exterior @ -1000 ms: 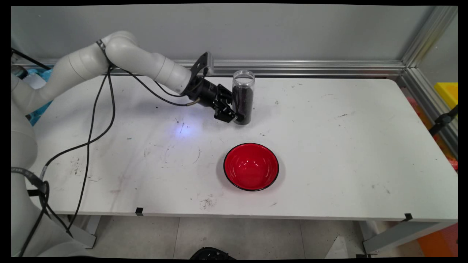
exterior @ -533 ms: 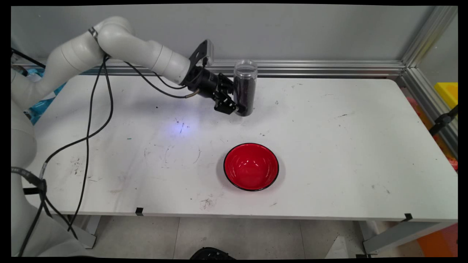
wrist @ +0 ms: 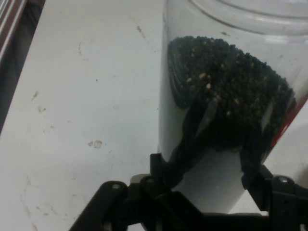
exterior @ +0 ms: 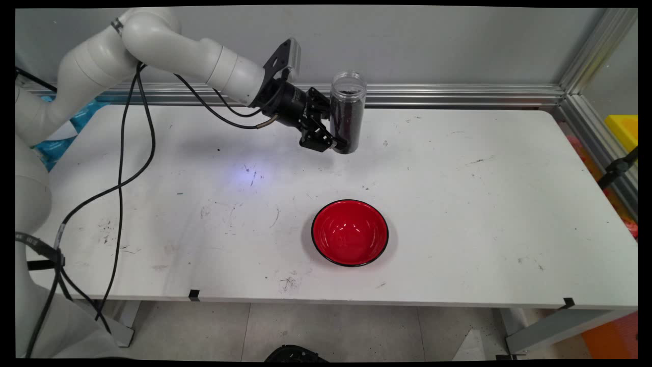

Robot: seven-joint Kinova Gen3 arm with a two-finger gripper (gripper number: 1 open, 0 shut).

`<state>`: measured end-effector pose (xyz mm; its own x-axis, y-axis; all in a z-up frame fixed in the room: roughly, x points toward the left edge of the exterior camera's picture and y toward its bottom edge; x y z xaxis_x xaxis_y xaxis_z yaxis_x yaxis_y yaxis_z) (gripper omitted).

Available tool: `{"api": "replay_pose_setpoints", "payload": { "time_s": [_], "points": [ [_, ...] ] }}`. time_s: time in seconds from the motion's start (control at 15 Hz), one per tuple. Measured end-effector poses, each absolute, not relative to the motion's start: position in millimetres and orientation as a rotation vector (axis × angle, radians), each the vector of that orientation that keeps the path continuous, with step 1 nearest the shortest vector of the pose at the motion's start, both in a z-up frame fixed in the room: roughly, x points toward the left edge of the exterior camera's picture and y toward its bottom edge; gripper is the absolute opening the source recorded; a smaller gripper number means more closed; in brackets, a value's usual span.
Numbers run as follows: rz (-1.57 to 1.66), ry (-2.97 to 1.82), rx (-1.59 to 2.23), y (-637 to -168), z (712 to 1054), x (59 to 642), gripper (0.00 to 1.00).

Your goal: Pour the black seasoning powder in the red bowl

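Note:
My gripper (exterior: 340, 140) is shut on a clear plastic jar (exterior: 347, 112) filled most of the way with small black grains, and holds it upright above the white table (exterior: 458, 204), near its back edge. The jar has no lid. In the hand view the jar (wrist: 231, 96) fills the right half, with my fingers (wrist: 192, 130) pressed on either side of its lower part. A red bowl (exterior: 350, 232) with a black rim sits empty on the table, nearer the front and slightly right of the jar's position.
An aluminium rail (exterior: 458, 92) runs along the back of the table and down the right side. Black cables (exterior: 122, 168) hang from the arm over the table's left part. A yellow box (exterior: 624, 130) lies beyond the right edge.
The gripper has lifted the jar off the table and carried it up and a little to the right. The bowl has stayed put.

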<state>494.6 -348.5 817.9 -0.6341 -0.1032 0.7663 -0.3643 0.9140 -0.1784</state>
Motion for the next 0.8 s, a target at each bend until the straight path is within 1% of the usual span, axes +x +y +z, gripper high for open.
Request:
{"api": "replay_pose_setpoints", "payload": {
  "time_s": [0.33, 0.8],
  "points": [
    [0.449, -2.27, 0.217, -335.4, 827.6, 490.4, 0.0],
    [0.549, -2.287, 0.073, -325.8, 830.3, 487.5, 0.0]
  ]
}}
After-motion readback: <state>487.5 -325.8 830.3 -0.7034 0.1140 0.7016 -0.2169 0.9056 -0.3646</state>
